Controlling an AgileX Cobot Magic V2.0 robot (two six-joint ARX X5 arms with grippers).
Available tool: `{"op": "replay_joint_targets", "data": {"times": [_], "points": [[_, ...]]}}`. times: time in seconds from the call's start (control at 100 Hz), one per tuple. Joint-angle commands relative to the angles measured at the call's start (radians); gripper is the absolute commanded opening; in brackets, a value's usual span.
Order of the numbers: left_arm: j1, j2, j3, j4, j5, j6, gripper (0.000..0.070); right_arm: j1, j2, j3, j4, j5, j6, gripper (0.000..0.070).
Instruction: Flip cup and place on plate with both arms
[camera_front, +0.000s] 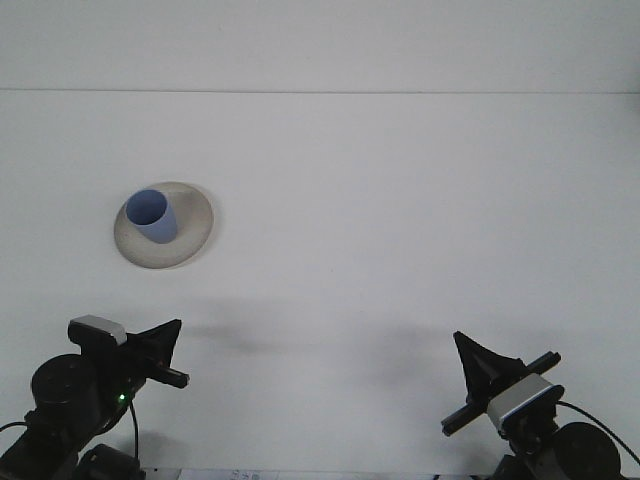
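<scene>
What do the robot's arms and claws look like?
Both arms are black with round joints. Each claw, the left claw and the right claw, has pointed black fingers and a small grey box behind it. Thin black cables loop off each arm, and a green light glows on the left one.

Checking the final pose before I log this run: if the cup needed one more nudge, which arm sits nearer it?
Left. The left gripper sits below the blue cup on the plate; the right gripper is far across the table.
</scene>
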Motion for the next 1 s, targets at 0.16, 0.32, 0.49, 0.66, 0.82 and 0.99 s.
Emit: {"op": "replay_joint_targets", "data": {"times": [0.16, 0.32, 0.49, 0.66, 0.82, 0.99], "points": [[0.04, -0.058, -0.032, 0.076, -0.033, 0.168, 0.0012, 0.011, 0.001, 0.002, 0.012, 0.0, 0.006, 0.0005], [0.135, -0.231, -0.275, 0.314, -0.13, 0.307, 0.0012, 0.011, 0.001, 0.002, 0.012, 0.0, 0.006, 0.0005], [0.198, -0.378, -0.511, 0.418, -0.302, 0.313, 0.0012, 0.011, 0.001, 0.002, 0.012, 0.0, 0.006, 0.0005], [0.241, -0.41, -0.644, 0.528, -0.309, 0.312, 0.0012, 0.011, 0.001, 0.002, 0.012, 0.0, 0.006, 0.0005], [0.248, -0.41, -0.654, 0.556, -0.307, 0.295, 0.0012, 0.011, 0.001, 0.002, 0.012, 0.0, 0.006, 0.0005], [0.248, -0.41, -0.654, 0.558, -0.305, 0.285, 0.0012, 0.011, 0.001, 0.002, 0.012, 0.0, 0.006, 0.0005]]}}
